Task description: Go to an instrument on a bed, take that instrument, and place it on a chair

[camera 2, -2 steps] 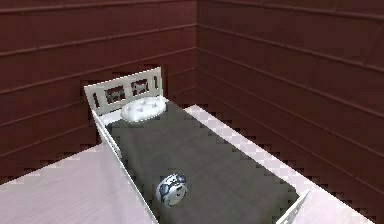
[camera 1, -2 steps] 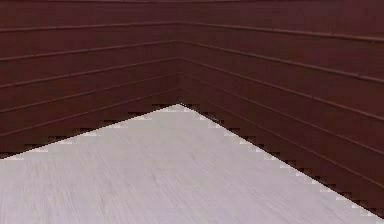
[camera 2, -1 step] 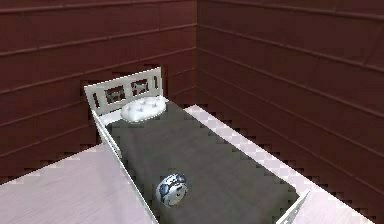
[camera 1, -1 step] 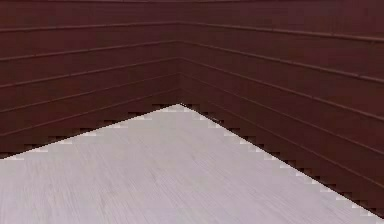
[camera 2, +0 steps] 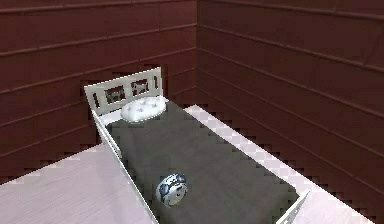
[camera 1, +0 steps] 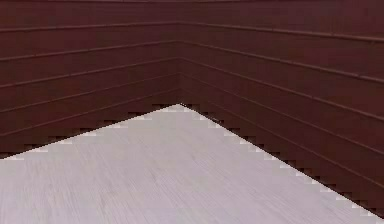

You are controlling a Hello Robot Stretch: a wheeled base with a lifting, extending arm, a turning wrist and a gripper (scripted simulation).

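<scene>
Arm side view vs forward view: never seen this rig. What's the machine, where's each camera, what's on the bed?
It is a simulated Stretch: a wheeled base with one lifting, extending arm and a two-finger gripper. The forward view looks ahead and slightly down: pale floor meeting a corner of dark red panelled walls. The arm side view looks out to the side the arm reaches: a white-framed bed with a dark grey cover, a white pillow by the headboard, and a small round blue-and-white thing near its foot, possibly the instrument.

A round silvery object [camera 2: 172, 187] — lying on the dark-covered bed [camera 2: 225, 150], near its foot
</scene>
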